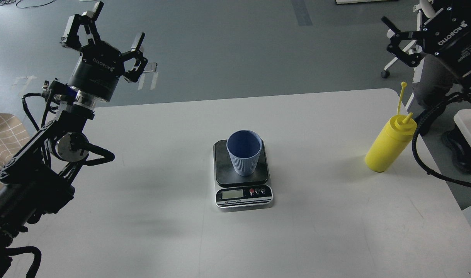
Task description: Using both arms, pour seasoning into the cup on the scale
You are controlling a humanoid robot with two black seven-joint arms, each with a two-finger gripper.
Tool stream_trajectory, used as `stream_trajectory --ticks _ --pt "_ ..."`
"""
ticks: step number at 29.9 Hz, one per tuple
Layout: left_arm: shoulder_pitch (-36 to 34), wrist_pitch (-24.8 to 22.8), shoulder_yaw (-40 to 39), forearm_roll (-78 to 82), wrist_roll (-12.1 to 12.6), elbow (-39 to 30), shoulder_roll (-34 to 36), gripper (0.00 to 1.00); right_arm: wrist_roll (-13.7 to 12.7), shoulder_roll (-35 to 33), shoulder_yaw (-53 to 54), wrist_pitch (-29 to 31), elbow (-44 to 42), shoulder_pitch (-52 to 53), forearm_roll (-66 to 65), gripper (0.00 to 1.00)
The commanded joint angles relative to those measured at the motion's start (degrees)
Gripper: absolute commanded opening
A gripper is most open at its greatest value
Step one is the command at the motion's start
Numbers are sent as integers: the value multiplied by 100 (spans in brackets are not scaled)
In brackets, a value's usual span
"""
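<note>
Nearest to us on the white desk [142, 231] sits the scale [243, 175], its display facing us, with the blue cup [244, 152] upright on its dark plate. Further right, near the desk's edge, the yellow bottle [389, 144] stands alone. Beyond, our left tool [104, 33] hangs empty with fingers spread; our right tool [403, 42] also looks spread and empty.

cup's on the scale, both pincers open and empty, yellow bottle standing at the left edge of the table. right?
Not quite: the head view shows the yellow bottle standing near the right edge of the table, not the left. The rest holds: the cup sits on the scale, and the left pincer and right pincer are both open and empty.
</note>
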Motion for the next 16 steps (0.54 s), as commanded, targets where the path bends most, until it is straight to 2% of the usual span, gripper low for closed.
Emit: stream_trajectory --ticks 1,5,10,16 --pt "-350 0 153 1 0 227 -121 98 0 362 -475 -38 -797 770 -31 100" --pt "-666 0 135 1 0 490 -288 98 0 906 -748 -318 -1640 1464 -92 100" --pt "-808 0 118 -8 0 693 -464 98 26 1486 -748 -425 -2291 1764 -557 100" --pt "-1036 0 126 -61 0 807 -640 98 35 1804 -774 -425 -2310 1720 -971 100"
